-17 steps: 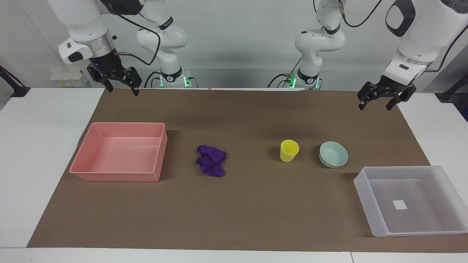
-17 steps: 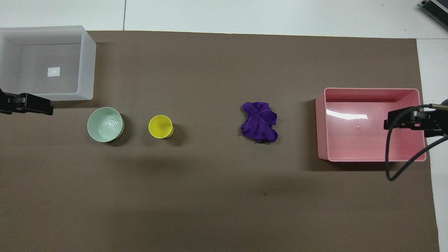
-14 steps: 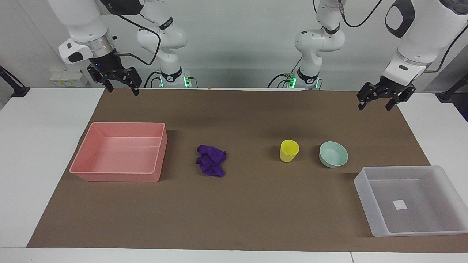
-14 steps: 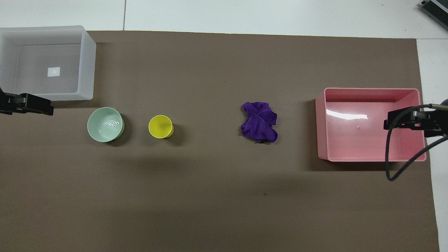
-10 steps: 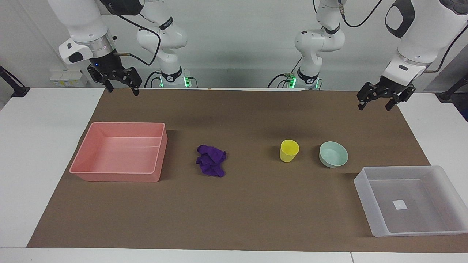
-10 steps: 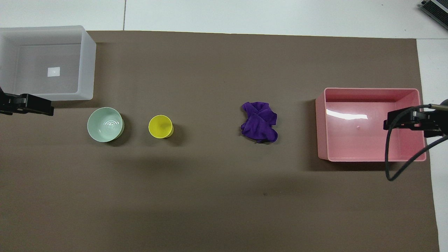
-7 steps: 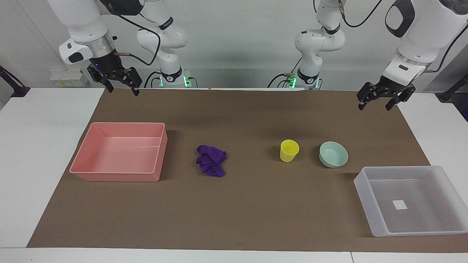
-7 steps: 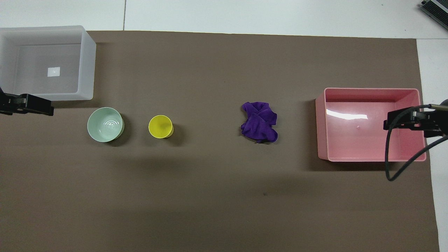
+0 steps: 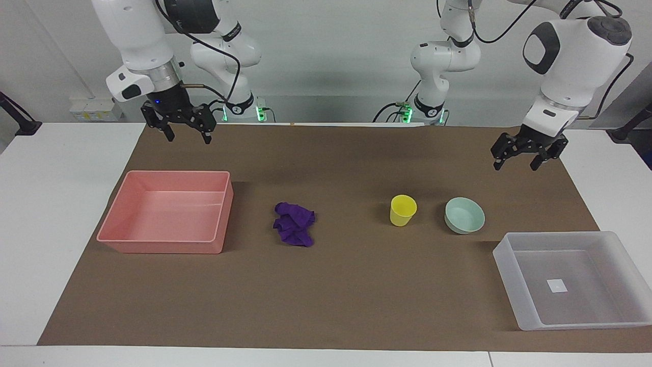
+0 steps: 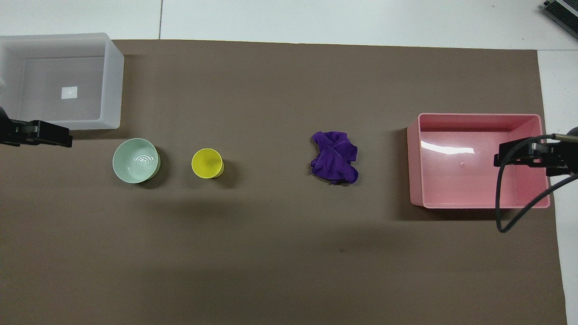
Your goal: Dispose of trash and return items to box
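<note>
The purple cloth wad lies on the brown mat, between the pink tray and the yellow cup; it also shows in the overhead view. The yellow cup stands upright beside the mint-green bowl. The translucent white box stands empty at the left arm's end. My left gripper is open and empty, raised over the mat. My right gripper is open and empty, raised over the mat by the pink tray.
An empty pink tray stands at the right arm's end of the mat. White table shows on both sides of the mat. A black cable hangs from the right arm.
Both grippers have come lower and moved in toward the table's middle, the right one more. The cloth, cup, bowl, box and tray have not moved.
</note>
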Available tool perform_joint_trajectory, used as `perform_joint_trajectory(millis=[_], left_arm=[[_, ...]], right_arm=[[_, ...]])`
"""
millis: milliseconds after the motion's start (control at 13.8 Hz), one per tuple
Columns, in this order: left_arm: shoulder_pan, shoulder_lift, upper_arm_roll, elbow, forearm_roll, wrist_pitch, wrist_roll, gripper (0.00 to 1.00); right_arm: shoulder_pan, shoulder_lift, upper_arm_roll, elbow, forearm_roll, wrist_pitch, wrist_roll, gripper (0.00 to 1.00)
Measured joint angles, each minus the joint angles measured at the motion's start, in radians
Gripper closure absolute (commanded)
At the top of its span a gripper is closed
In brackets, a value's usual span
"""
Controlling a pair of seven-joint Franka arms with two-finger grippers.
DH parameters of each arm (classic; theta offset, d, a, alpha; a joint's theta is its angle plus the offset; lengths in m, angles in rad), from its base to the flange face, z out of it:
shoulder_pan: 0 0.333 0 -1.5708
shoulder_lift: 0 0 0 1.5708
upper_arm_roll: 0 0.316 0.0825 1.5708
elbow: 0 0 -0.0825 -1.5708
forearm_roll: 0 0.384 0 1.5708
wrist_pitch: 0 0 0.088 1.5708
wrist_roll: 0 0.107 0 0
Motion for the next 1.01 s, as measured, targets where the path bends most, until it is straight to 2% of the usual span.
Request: perform_joint_trajectory(millis=[433,650,867,939,1011], left_arm=[[0.003,0.046,-0.002,-0.261,0.000,0.357,0.000,0.00],[0.004,0.102,-0.002,-0.321,0.000,0.502,0.000,0.00],[0.004,0.153,-0.002,-0.351,0.000,0.574,0.000,0.00],[0.004,0.171,-0.003,-0.365,0.000,0.603,0.000,0.02],[0.004,0.185,-0.003,-0.379,0.000,0.624,0.000,0.31]], right_arm=[[0.182,0.204,0.003,-0.025,0.013,0.285,0.120,0.00],[0.237,0.320,0.005,-0.039,0.043,0.444,0.157,0.00],[0.249,0.373,0.005,-0.093,0.050,0.561,0.162,0.00],[0.252,0.378,0.005,-0.117,0.050,0.585,0.162,0.00],[0.256,0.381,0.005,-0.140,0.050,0.613,0.162,0.00]])
